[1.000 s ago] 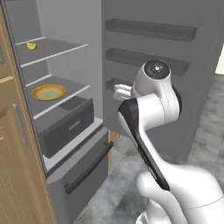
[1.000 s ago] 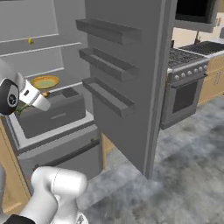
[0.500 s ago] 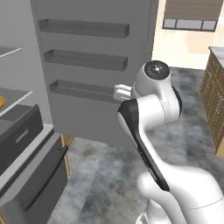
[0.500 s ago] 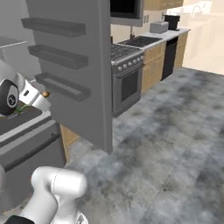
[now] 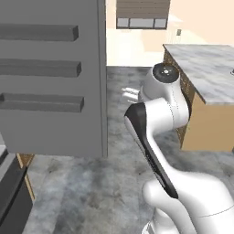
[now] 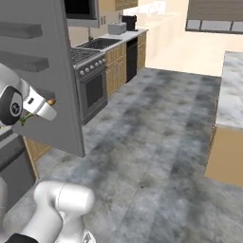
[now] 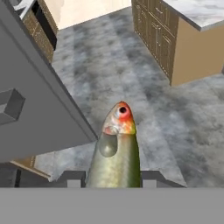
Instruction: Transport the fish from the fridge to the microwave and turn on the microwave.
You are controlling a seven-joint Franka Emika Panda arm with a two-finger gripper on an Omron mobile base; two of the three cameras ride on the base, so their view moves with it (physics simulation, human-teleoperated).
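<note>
My gripper [image 7: 113, 177] is shut on the fish [image 7: 116, 148], a slender green-grey body with an orange-red head pointing away from the hand. In the right base view the gripper [image 6: 46, 107] hangs at the left edge, with the fish's orange head [image 6: 51, 101] poking out in front of the fridge door. The left base view has the gripper [image 5: 130, 94] left of the arm's elbow. The fridge's open grey door [image 5: 50, 77] with its door shelves stands at left. The microwave [image 6: 79, 7], with a black window, sits high above the stove, far from the gripper.
A steel stove [image 6: 90, 76] with wooden cabinets and a counter [image 6: 116, 40] runs along the far left wall. A marble-topped island [image 5: 205, 77] stands at right. Grey stone floor [image 6: 152, 133] lies open between them. The fridge's dark drawer front [image 5: 9, 196] is at lower left.
The whole picture has swung right as the base turned, so the fridge interior has slid out of view and the island has come in. The gripper keeps the fish.
</note>
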